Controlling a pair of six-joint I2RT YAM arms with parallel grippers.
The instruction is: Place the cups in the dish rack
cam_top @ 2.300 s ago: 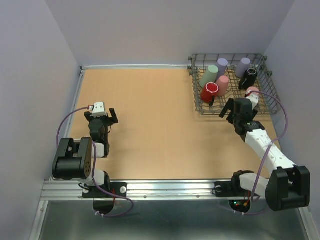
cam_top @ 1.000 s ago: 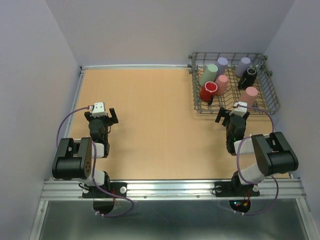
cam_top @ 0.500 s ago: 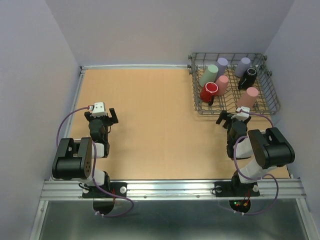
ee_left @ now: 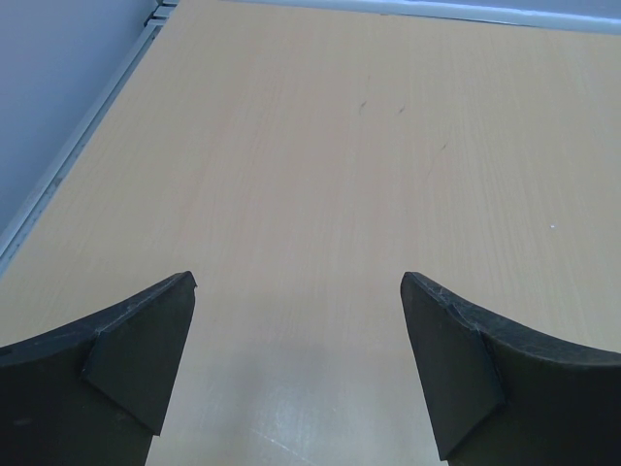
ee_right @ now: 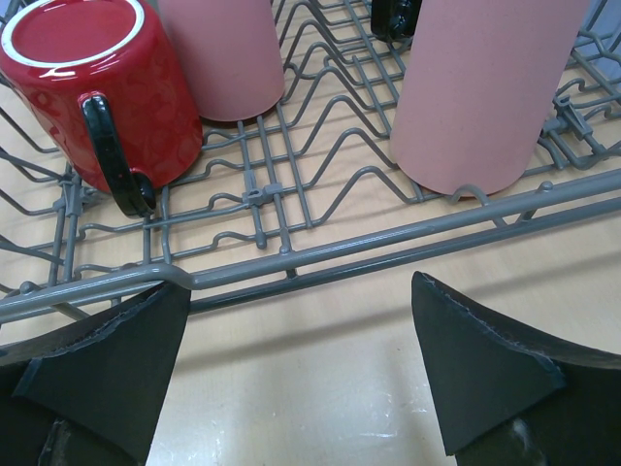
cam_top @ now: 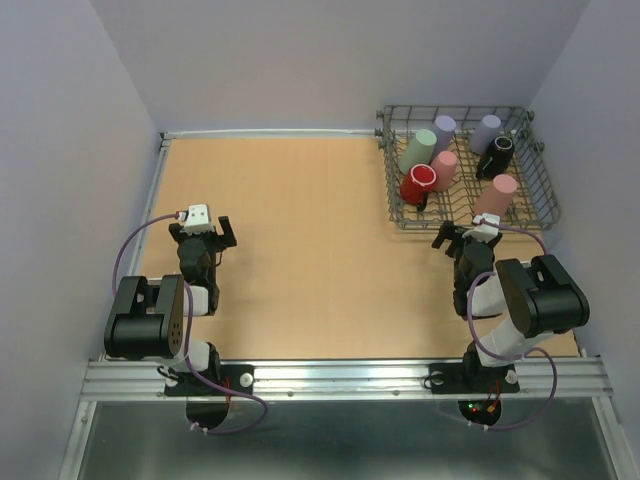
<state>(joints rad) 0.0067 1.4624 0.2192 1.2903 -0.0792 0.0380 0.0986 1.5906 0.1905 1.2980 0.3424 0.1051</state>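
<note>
Top external view shows me the rectangular grey wire dish rack (cam_top: 388, 180) at the far right of the light wooden desk (cam_top: 300, 220), and I count 7 cups inside it. Along its far side are the pale green tumbler (cam_top: 418, 150), the first lavender tumbler (cam_top: 443, 132) and, further right, the second lavender tumbler (cam_top: 486, 133), with the black tumbler (cam_top: 497, 155) just nearer than that one. Nearer again sit the red mug (cam_top: 418, 184), the left pink tumbler (cam_top: 443, 170) and the right pink tumbler (cam_top: 495, 196).

From the right wrist, the right gripper (ee_right: 296, 301) is spread wide and holds nothing, low over the desk just outside the rack's near rim (ee_right: 388, 243). Beyond that rim the red mug (ee_right: 97, 78) leans with a black handle towards me, and both pink tumblers (ee_right: 221, 49) (ee_right: 480, 87) stand mouth-down on the wires.

Over on the left, the left gripper (cam_top: 203, 236) is well apart from the rack. Its wrist camera shows the jaws wide, empty (ee_left: 301, 291), above bare desk (ee_left: 388, 146).
</note>
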